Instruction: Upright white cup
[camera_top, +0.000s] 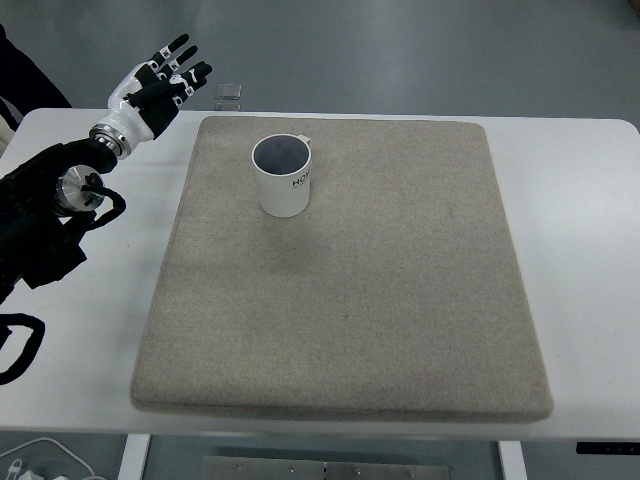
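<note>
Cup: white cylindrical ceramic cup (283, 178) with dark interior and black lettering on its side, standing mouth-up on the grey felt square mat (345, 300), toward the mat's 11 o'clock corner. A small nub, possibly the handle, shows at the rim's 1 o'clock side; too little is visible to be sure.

Mat: lies flat on the white rectangular table (580, 250), covering most of it.

Left hand (155, 82): black-and-white five-fingered hand, fingers spread wide, palm empty, raised over the table's far-left corner, at about 10 o'clock from the cup and well apart from it. Right hand: not in view.

Small clear object (229, 92): beyond the table's far edge at 11 o'clock, identity unclear.

Status, judged: cup appears already upright; task looks complete.

Risks, judged:
- A sweep of the black left arm (40, 215) toward 3 o'clock could clip the cup and tip it over, since it stands free and ungripped.
- Dragging the forearm across the mat's left edge could shift the mat and rock the cup.
</note>
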